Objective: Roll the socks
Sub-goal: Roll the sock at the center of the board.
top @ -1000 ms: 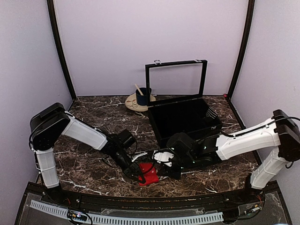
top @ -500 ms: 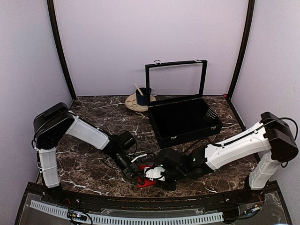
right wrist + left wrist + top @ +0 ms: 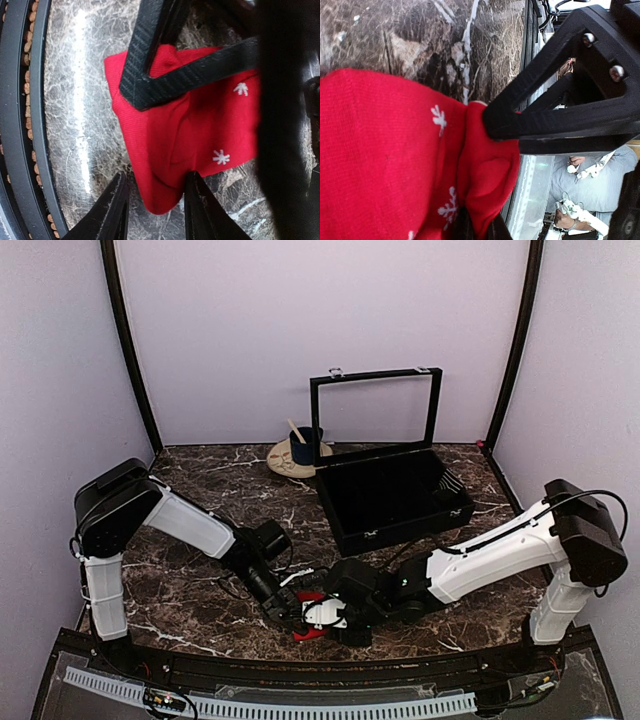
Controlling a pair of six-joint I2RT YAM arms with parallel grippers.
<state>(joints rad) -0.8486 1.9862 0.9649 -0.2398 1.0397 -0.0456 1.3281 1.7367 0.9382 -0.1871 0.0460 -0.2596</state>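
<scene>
Your right tool (image 3: 157,192) swings from the box (image 3: 400,528) to the socks (image 3: 200,135), jaws apart, seemingly astride an edge; left tool (image 3: 292,615) clamped on them; rolling looks imminent.

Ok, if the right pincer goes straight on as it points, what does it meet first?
Probably the red fabric sock with white snowflakes; its corner lies between the fingertips of the right pincer.

Soft, even light fills the overhead view. The lilac walls (image 3: 300,320) are bright, and shadows on the dark marble bench (image 3: 220,475) are faint. In the right wrist view a broad white glare streaks the polished bench, and the dark mass at the right edge is blurred. In the left wrist view the knit of the red socks (image 3: 380,160) is sharp, while the area beyond the bench edge is washed out.
</scene>
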